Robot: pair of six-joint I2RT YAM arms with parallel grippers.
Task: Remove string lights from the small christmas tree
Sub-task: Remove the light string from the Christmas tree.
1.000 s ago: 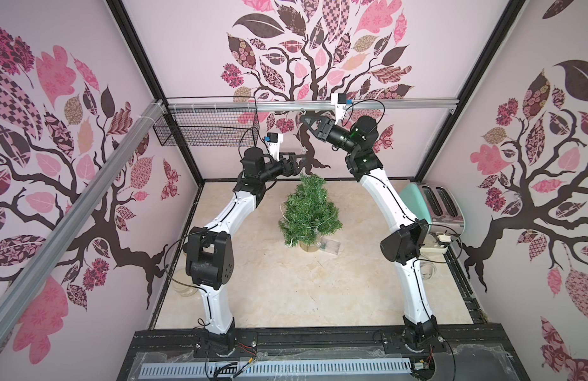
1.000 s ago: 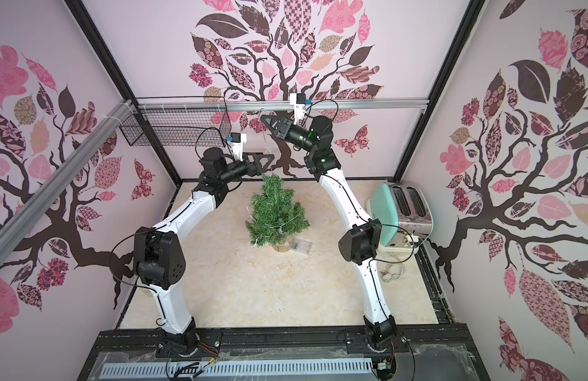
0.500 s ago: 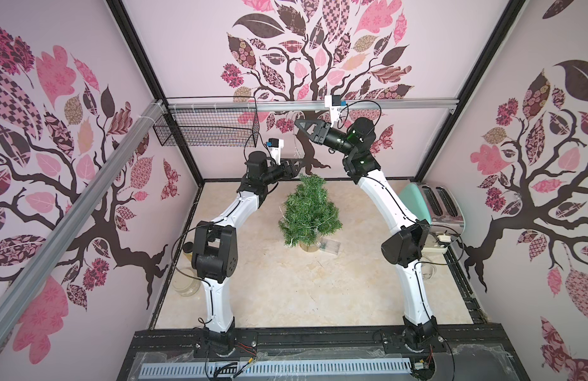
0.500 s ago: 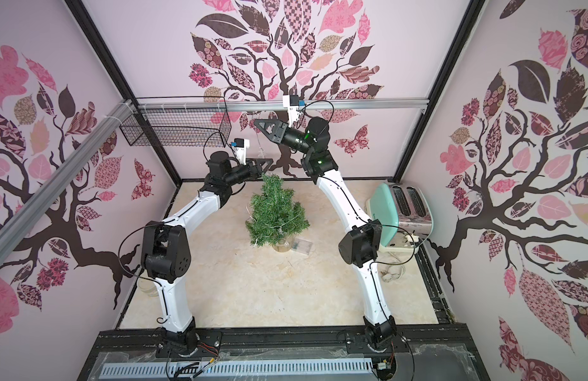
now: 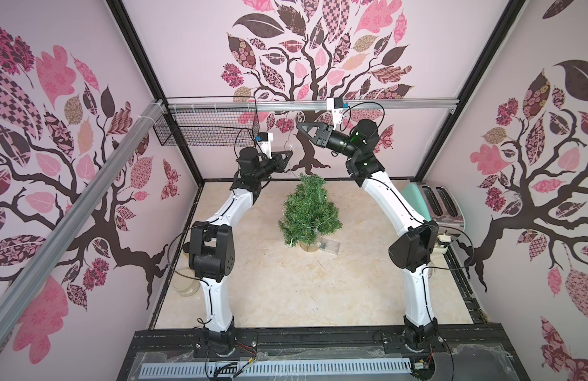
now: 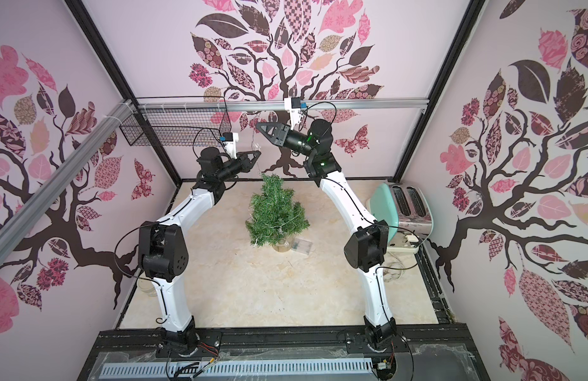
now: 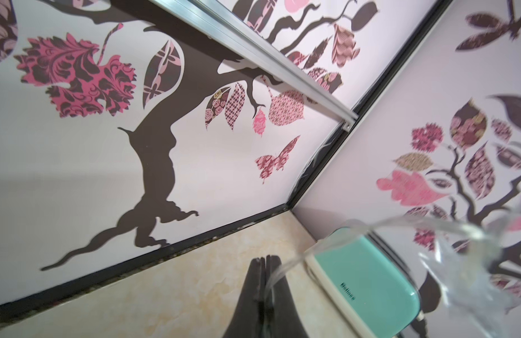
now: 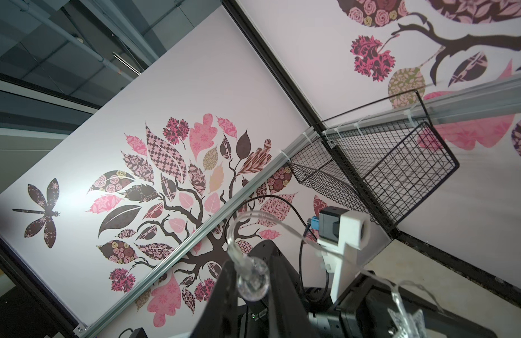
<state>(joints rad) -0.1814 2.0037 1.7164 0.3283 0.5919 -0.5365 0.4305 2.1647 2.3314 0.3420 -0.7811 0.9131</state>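
Unwinding step, early. Left end effector (image 7: 265,259) is clenched on the string lights (image 7: 288,267) wire; right end effector (image 8: 249,262) pinches a round bulb (image 8: 252,282). Both sit above the small christmas tree (image 5: 307,211), mid-bench toward the far edge. Most wire wraps the branches; clear box (image 5: 330,245) beside base. Next: likely lift the strand and circle it off the treetop without toppling the tree.

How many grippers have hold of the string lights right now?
2. The left gripper is shut on the string lights' wire; the right gripper pinches one round bulb.
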